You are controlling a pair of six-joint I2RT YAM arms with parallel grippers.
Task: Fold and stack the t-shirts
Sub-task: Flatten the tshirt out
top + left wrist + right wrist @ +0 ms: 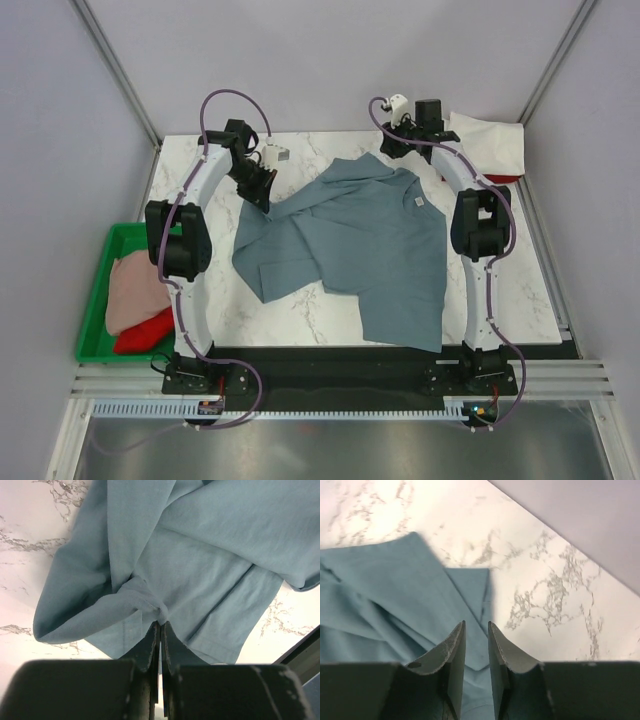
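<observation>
My left gripper pinches a bunched fold of the slate blue-grey t-shirt, jaws closed. My right gripper, narrowly parted, hovers empty over its edge on the worktop.

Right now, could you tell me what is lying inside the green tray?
The green tray holds a pale pink cloth, with a red cloth showing at its near edge. Whether anything lies beneath them is hidden.

Bright even overhead light, soft shadows, wrist views slightly blurred
</observation>
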